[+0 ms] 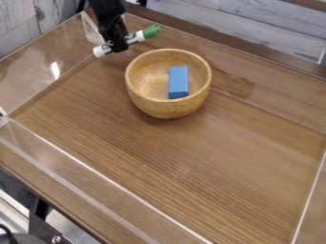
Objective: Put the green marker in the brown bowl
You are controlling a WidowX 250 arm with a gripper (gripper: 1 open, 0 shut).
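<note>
The green marker (pixel 147 34) lies slanted at the far left of the wooden table, its green cap pointing right and its white end showing at the left. My gripper (pixel 116 43) reaches steeply down onto the middle of the marker's barrel, with its dark fingers shut around it. The marker sits low, at or just above the tabletop. The brown bowl (pixel 143 95) stands to the right of the gripper and nearer the camera, apart from it. A blue rectangular block (pixel 178 82) lies inside the bowl.
Raised clear walls (pixel 38 143) border the wooden tabletop (pixel 192 162) on the left and front. A pale plank wall (pixel 254 24) runs behind the table at the back right.
</note>
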